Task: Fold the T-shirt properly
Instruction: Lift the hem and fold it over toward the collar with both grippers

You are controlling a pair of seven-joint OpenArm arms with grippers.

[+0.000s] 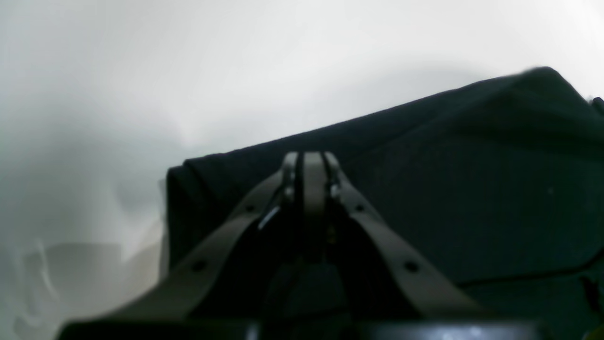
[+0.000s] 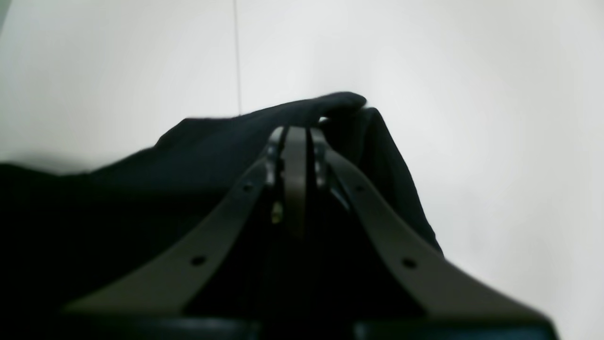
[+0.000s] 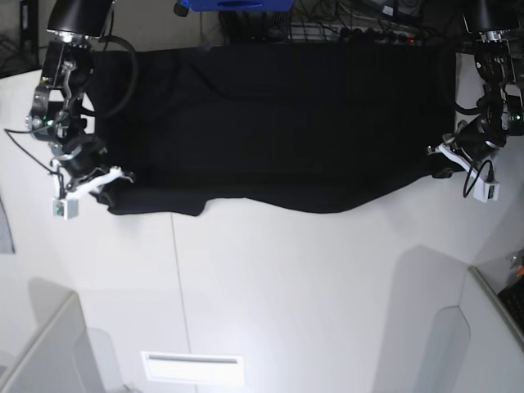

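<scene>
You have the T-shirt (image 3: 278, 123) spread wide across the upper half of the base view on the white desk (image 3: 286, 286), plain side up. Both arms' fingers (image 1: 311, 160) (image 2: 295, 134) are pinched onto its lower corners, so folding looks barely begun.

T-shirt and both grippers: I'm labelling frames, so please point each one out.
T-shirt (image 3: 270, 123): base view, middle of the cloth.
Left gripper (image 1: 311, 158): left wrist view, closed fingertips.
Right gripper (image 2: 296, 132): right wrist view, closed fingertips.

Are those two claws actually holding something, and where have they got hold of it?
Yes. Each claw pinches the black T-shirt at an end of its near edge: the left claw at one corner, the right claw at the opposite corner, lifting a small fold.
</scene>
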